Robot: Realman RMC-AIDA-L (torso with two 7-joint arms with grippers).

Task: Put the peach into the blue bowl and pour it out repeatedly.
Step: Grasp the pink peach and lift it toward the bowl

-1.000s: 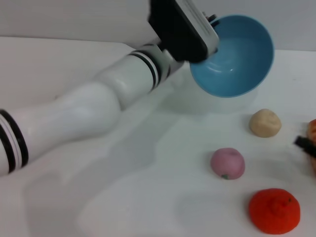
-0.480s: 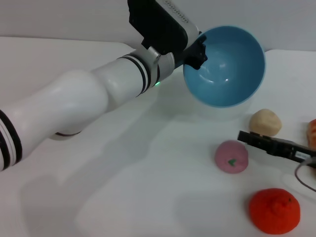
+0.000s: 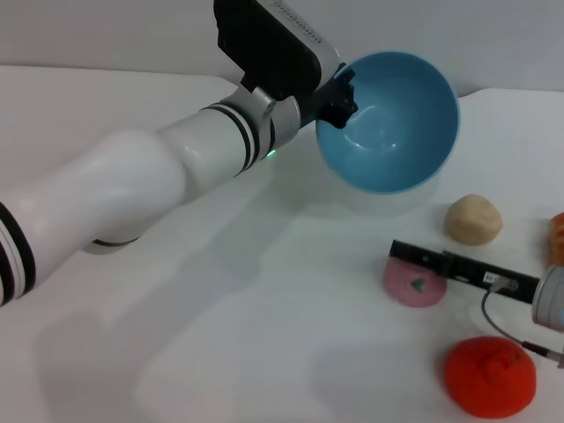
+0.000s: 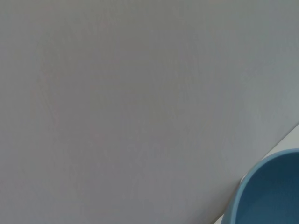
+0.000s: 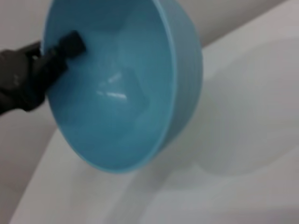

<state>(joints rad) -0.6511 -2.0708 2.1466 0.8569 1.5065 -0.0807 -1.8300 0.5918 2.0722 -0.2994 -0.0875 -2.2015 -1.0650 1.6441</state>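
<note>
1. The left gripper (image 3: 339, 92) is raised over the back of the bench (image 3: 220, 291), its jaws clenched on the near rim of the blue bowl (image 3: 392, 123). The bowl hangs tilted, mouth turned toward the robot, and it is empty — the right wrist view shows a bare inside (image 5: 117, 93) with one dark finger (image 5: 70, 44) hooked over the rim.
2. The bowl looks like light, stiff, smooth plastic. I judge a rim pinch will carry it, though a slick wall could twist in the jaws when it is tipped.
3. The peach (image 3: 412, 286) lies on the bench below and in front of the bowl, stem spot up. It looks light and round, so it may roll; taking it across its middle seems best.
4. The right gripper (image 3: 419, 257) reaches in from the right, its dark finger lying across the top of the peach. Whether its jaws are spread or closed I cannot tell.
5. Count: one bowl, one peach, one beige ball (image 3: 473, 218) — then one orange fruit (image 3: 490, 376) nearest the robot, and a sliver of another orange thing (image 3: 557, 231) at the right edge.
</note>
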